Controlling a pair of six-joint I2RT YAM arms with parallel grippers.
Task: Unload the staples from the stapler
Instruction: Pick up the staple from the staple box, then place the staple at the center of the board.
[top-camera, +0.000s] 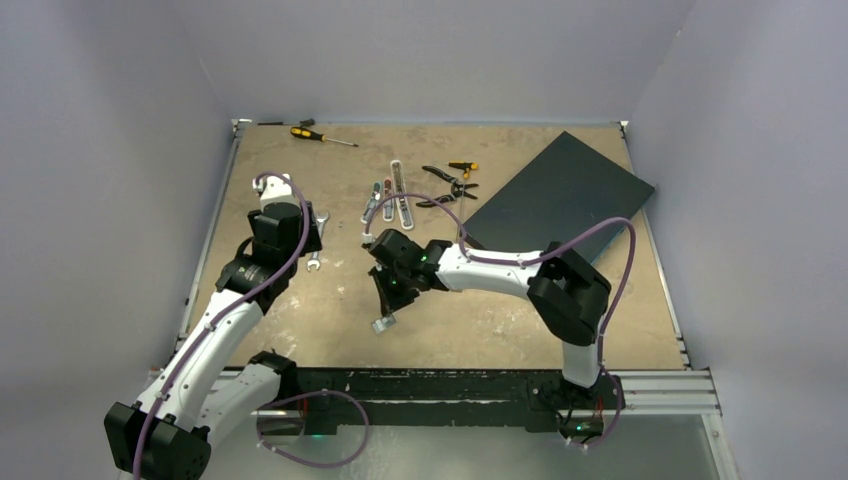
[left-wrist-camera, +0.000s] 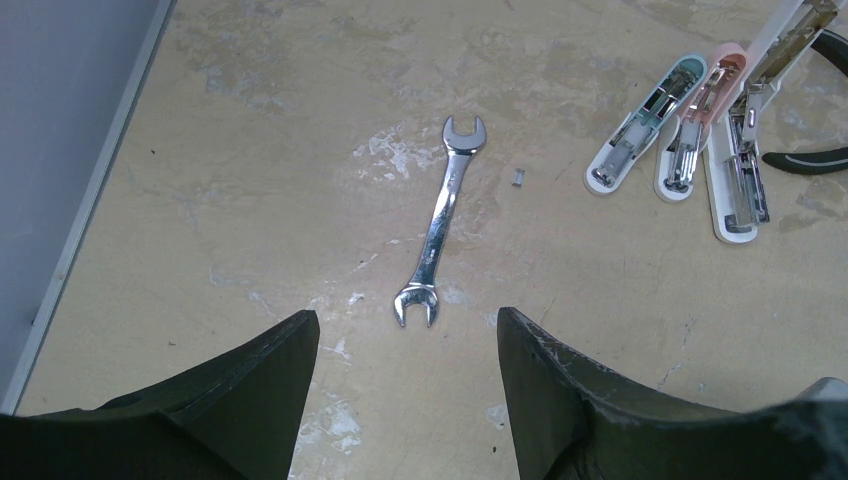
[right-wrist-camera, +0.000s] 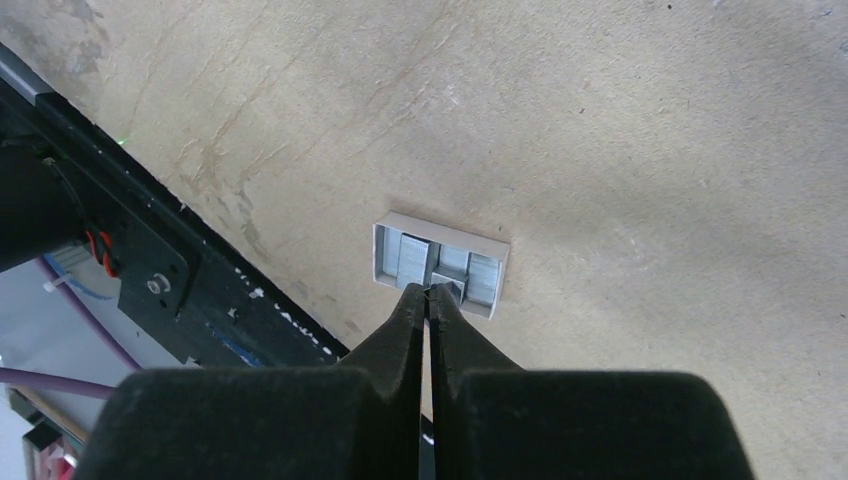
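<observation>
- Pointing down at the box, right gripper is shut, nothing visibly held; staples lie just beyond its tips.
- Left gripper: partly open, empty, well apart.

Lighting: soft, even and overhead. In your top view the tan table is lit uniformly and the pale walls read faintly blue.
Shadows: short and weak beneath both arms.
Glare: bright glints along the wrench, and a dull sheen on the dark panel.
Focus: both of your wrist views show the tabletop crisp, but the black fingers closest to the lens are soft.
Detail: small items are hard to read in your top view.
</observation>
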